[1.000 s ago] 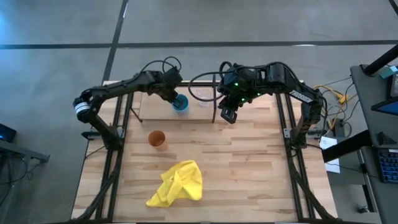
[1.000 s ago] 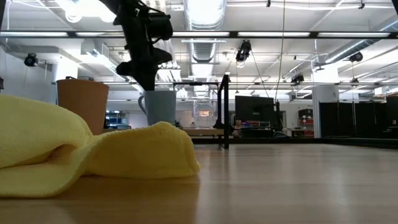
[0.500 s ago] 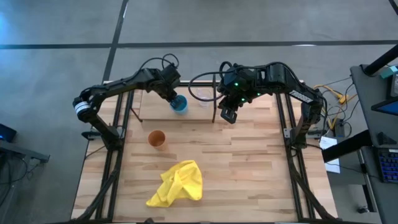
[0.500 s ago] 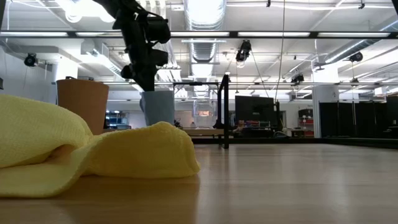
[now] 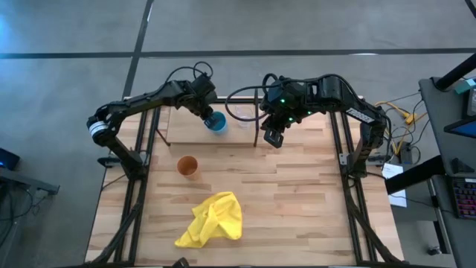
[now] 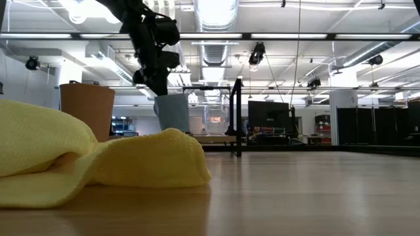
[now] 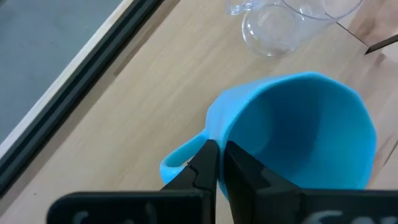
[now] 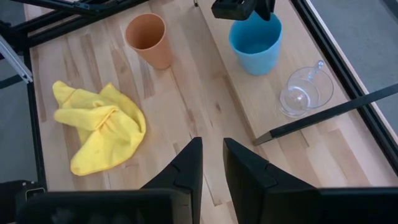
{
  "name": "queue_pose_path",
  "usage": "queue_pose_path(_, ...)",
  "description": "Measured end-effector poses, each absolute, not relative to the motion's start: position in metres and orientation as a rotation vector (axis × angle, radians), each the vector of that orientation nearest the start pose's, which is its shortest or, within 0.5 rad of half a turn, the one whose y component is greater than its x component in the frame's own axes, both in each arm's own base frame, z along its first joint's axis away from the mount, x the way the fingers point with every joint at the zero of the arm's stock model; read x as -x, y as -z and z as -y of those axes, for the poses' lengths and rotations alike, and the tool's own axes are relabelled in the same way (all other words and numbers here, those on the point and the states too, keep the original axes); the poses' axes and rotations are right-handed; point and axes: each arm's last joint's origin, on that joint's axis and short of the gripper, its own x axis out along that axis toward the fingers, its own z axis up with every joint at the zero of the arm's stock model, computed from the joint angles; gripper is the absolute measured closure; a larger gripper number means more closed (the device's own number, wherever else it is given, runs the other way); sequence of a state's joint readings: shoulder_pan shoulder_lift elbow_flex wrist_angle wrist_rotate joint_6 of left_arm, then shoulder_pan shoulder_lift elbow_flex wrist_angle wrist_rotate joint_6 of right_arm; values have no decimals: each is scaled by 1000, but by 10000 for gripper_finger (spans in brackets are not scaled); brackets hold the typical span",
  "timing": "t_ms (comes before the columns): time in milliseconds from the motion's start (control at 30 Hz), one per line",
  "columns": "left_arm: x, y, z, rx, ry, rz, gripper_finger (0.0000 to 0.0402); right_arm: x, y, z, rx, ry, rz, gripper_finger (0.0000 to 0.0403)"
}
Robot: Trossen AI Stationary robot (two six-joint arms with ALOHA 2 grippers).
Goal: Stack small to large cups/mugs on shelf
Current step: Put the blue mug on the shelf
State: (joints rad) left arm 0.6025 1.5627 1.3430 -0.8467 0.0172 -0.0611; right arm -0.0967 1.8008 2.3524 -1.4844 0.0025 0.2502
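Observation:
The blue mug (image 5: 216,122) is over the shelf's middle, tilted in the low view (image 6: 172,113), with my left gripper (image 7: 219,163) shut on its rim. The clear glass cup (image 5: 244,119) sits on the shelf board (image 5: 186,135) just right of the mug, near the black divider (image 5: 257,128). The orange tumbler (image 5: 187,166) stands upright on the tabletop in front of the shelf. My right gripper (image 5: 274,138) hovers, slightly open, to the right of the divider and touches nothing. My left gripper pinches the blue mug's rim (image 7: 221,138) right beside the handle (image 7: 180,158), one finger inside the mug and one outside. The fingers come from above, pointing down. The mug hangs tilted; the yellow cloth hides its base in the low view, so lifted or resting cannot be told.
A crumpled yellow cloth (image 5: 212,219) lies on the near middle of the tabletop and fills the low view's left (image 6: 98,164). Black frame rods (image 5: 152,138) edge the shelf and table. Bare wood lies on the table's right half (image 5: 297,201).
My left gripper has shifted slightly toward the far edge with the blue mug. The mug stood nearly upright and now tilts. Its handle, seen on its left in the low view a second ago, no longer shows there.

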Motion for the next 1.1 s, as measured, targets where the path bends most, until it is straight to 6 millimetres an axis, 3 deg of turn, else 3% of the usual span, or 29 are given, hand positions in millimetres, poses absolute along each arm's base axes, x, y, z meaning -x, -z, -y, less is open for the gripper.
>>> queue_pose_path(300, -259, -278, -178, 403, -565, -1035, 401, -314, -462, 30, -279, 210, -916, 344)
queue_pose_path(1100, -266, -281, -185, 347, -619, -954, 374, -314, -462, 30, -278, 209, -916, 344)
